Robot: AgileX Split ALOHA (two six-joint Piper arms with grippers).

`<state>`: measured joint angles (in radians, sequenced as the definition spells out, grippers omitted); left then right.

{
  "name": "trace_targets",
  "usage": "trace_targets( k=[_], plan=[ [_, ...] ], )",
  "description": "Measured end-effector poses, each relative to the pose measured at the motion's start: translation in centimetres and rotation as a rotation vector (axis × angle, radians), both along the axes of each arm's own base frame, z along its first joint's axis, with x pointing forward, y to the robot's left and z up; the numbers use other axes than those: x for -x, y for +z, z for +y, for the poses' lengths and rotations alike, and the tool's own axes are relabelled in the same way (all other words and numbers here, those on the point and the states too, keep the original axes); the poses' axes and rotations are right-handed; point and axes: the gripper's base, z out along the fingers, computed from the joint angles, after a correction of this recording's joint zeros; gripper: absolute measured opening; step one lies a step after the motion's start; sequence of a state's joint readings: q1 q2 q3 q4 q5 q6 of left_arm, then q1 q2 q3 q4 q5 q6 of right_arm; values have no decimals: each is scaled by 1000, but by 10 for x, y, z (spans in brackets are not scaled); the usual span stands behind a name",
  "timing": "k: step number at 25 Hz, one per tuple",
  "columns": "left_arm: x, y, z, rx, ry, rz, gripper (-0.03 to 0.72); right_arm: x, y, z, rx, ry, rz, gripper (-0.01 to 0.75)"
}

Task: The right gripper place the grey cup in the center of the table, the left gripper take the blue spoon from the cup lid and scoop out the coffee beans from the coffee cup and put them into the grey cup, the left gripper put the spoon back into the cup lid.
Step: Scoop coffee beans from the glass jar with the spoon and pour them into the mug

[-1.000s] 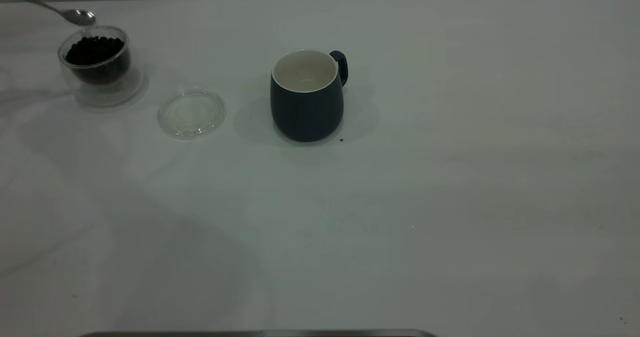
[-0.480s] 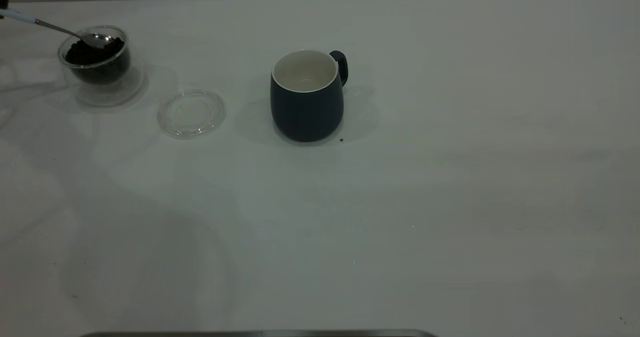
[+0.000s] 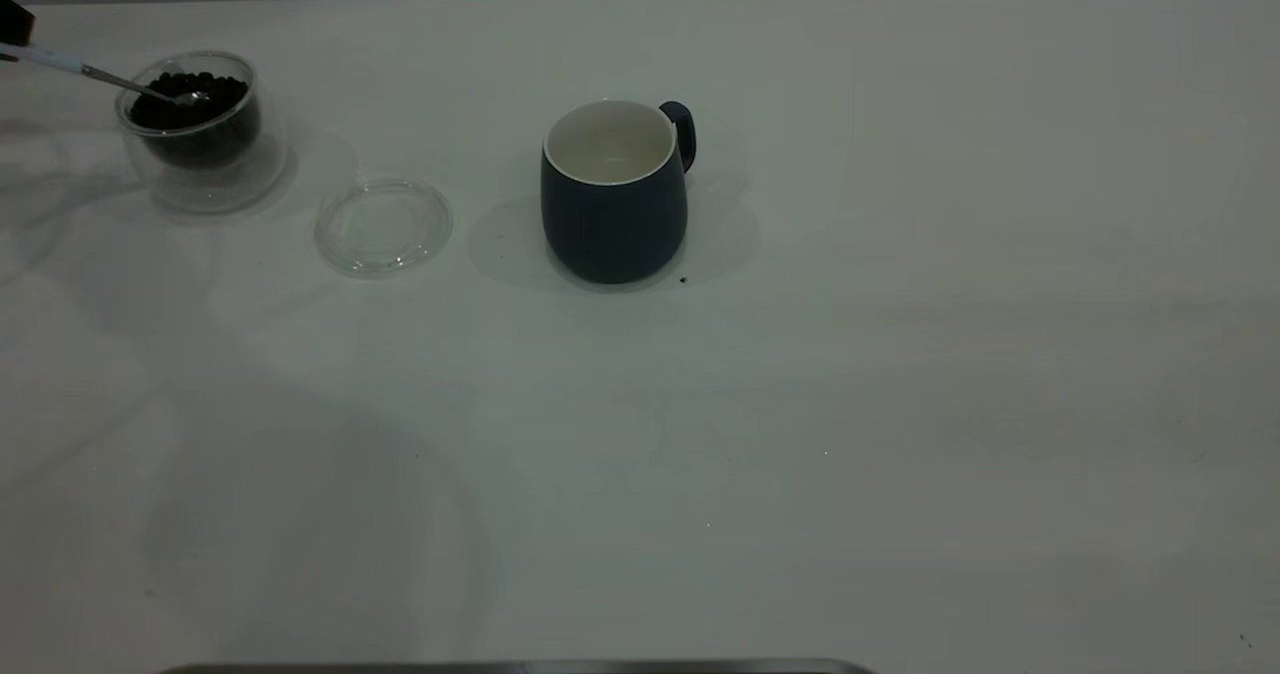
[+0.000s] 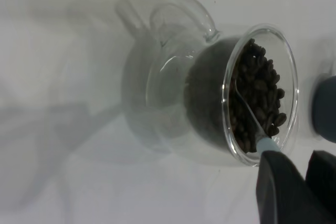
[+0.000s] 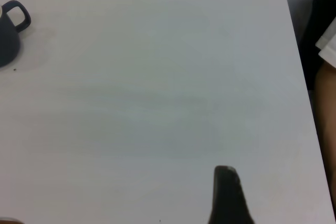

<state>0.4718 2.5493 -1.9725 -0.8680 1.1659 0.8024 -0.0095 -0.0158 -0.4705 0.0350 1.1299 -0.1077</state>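
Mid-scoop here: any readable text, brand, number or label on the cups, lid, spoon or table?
None. No print shows on the grey cup, the coffee cup, the cup lid, the blue spoon held by the left gripper, or the table. The dark marks on the table are specks, not text.

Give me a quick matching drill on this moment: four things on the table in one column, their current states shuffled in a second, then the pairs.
Things:
1. grey cup
2. cup lid
3. blue spoon
4. coffee cup

States:
A. bowl dipped into the coffee beans
B. upright, white inside bare
C. holds the dark heap
D. flat on the table, nothing on it

Pairs: 1-B, 2-D, 3-A, 4-C
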Motion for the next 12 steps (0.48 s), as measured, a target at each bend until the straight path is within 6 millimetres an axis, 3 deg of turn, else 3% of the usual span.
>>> trace_targets(
  k=[12],
  plan=[
    [-3,3,-3,79,115,79,129,0,0,0,0,0,0,462]
  ],
)
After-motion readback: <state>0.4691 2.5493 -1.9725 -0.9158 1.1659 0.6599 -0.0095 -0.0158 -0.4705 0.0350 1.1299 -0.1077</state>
